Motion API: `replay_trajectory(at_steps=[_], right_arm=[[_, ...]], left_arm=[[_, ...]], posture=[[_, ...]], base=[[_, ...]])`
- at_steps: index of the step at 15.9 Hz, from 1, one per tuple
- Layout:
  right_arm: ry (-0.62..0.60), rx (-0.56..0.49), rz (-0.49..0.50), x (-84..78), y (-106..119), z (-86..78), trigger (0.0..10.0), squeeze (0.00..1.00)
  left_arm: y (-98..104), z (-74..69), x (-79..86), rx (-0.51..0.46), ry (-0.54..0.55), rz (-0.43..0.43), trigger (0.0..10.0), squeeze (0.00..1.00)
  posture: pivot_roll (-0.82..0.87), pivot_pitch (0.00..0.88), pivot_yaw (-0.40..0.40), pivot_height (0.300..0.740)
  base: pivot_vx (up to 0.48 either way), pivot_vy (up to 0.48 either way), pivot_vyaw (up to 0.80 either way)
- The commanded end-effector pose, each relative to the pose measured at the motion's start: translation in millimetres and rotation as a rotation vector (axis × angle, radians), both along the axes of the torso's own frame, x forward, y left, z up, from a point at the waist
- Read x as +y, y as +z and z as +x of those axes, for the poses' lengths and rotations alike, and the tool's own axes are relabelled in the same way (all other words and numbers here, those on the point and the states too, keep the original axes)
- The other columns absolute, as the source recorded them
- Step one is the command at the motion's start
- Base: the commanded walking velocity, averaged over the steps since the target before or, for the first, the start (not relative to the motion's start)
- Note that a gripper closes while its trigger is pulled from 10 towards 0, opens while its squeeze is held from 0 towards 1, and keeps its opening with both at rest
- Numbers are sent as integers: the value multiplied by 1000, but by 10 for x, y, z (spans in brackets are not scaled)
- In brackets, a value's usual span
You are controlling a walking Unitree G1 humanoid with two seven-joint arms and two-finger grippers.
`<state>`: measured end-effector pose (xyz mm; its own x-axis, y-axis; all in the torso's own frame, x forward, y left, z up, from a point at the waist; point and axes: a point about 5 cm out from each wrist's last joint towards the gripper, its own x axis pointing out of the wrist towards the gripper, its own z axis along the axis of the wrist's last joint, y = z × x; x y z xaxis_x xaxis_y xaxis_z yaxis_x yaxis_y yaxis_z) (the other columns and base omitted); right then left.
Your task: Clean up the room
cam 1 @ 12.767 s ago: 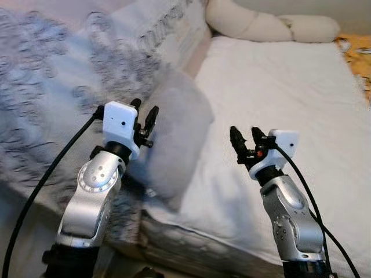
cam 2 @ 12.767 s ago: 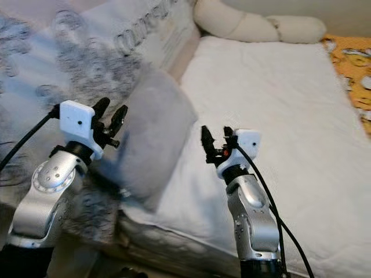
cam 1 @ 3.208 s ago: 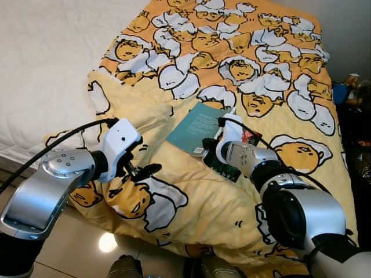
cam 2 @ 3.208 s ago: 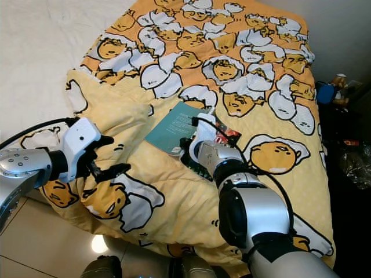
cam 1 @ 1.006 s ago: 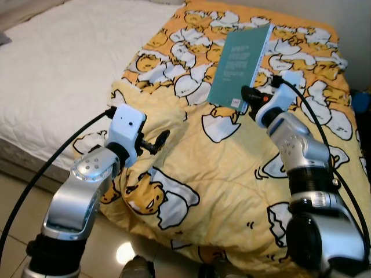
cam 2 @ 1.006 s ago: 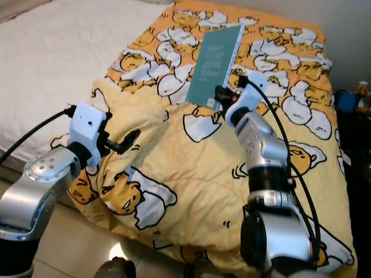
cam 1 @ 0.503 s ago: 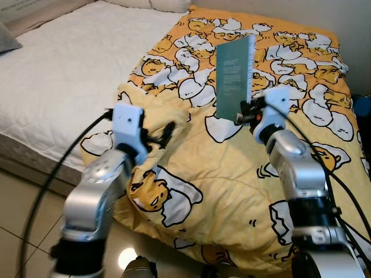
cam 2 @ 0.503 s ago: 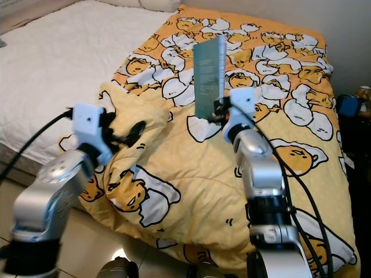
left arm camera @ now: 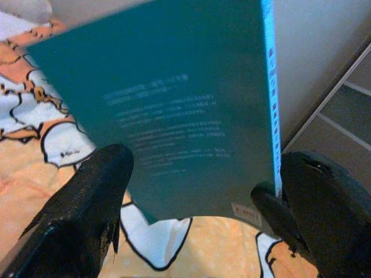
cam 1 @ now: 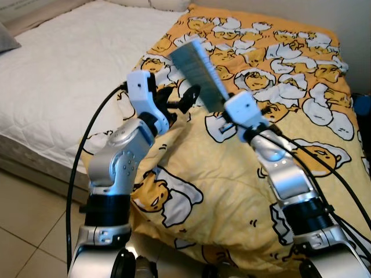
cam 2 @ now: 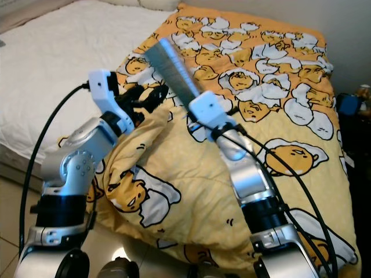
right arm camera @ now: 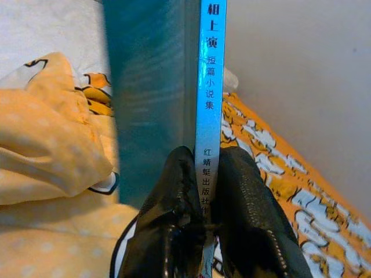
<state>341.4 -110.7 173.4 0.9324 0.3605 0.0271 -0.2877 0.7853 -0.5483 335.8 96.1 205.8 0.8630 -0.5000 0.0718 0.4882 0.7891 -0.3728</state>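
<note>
— Bedding is seen across the whole scene: a white quilted mattress (cam 1: 64, 69) on the left, and a soft, rumpled yellow blanket (cam 1: 232, 191) printed with cartoon egg figures, draped over the near edge down to a glossy tiled floor (cam 1: 29, 231). What is being held?

— A thin teal book (cam 1: 200, 72) is held up in the air above the blanket, near the middle of the scene, tilted so its far end leans left. It is clamped at its lower end by the right gripper (right arm camera: 203, 226); in the right wrist view the two black rubbery fingers (right arm camera: 174, 202) are pressed together on the light blue spine, where printed characters can be read.

— And the other arm?

— The left gripper (cam 1: 178, 99) is raised just left of the book, its fingers spread apart. In the left wrist view the flat matte cover, with pale lines of small text, is framed between the two wide-set black fingers (left arm camera: 95, 197); whether they touch the book cannot be told.

— Anything else worth noting?

— Black cables are seen running along both silver arms. At the far right edge, beyond the blanket, a dark area with a small blue object (cam 1: 362, 104) is seen, too small to be identified.
</note>
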Motion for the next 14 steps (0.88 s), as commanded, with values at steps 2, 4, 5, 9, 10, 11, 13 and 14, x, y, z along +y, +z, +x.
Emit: replay_trajectory(at_steps=[2, 4, 5, 9, 10, 11, 13, 14], right_arm=[[2, -166, -114, 92, 221, 35, 0, 0], [12, -209, -177, 140, 225, 25, 0, 0], [19, -223, -223, 169, 200, 13, 0, 0], [33, -279, -342, 229, 172, 14, 0, 0], [35, -291, -360, 232, 164, 16, 0, 0], [35, -299, -369, 235, 161, 15, 0, 0], [30, -311, -379, 237, 168, 12, 0, 0], [22, -317, -380, 225, 173, 15, 0, 0]], left_arm=[[-24, 48, -101, 30, -44, -35, 10000, 1000], [-42, 66, -146, 37, -55, -65, 10000, 1000], [-6, 57, -197, 26, -83, -126, 10000, 596], [135, 62, -303, -30, -131, -223, 10000, 0], [159, 81, -301, -26, -120, -255, 10000, 0], [156, 123, -281, -4, -78, -265, 10000, 0], [130, 186, -239, 42, -1, -271, 10000, 0], [116, 221, -218, 80, 52, -286, 4902, 0]], posture=[[20, 0, 17, 740], [15, 0, 24, 740], [14, 0, 25, 740], [10, 0, 38, 740], [9, 0, 38, 740], [10, 0, 37, 740], [5, 0, 39, 740], [6, 0, 37, 740]], base=[[0, 0, 0], [0, 0, 0], [0, 0, 0], [0, 0, 0], [0, 0, 0], [0, 0, 0], [0, 0, 0], [0, 0, 0]])
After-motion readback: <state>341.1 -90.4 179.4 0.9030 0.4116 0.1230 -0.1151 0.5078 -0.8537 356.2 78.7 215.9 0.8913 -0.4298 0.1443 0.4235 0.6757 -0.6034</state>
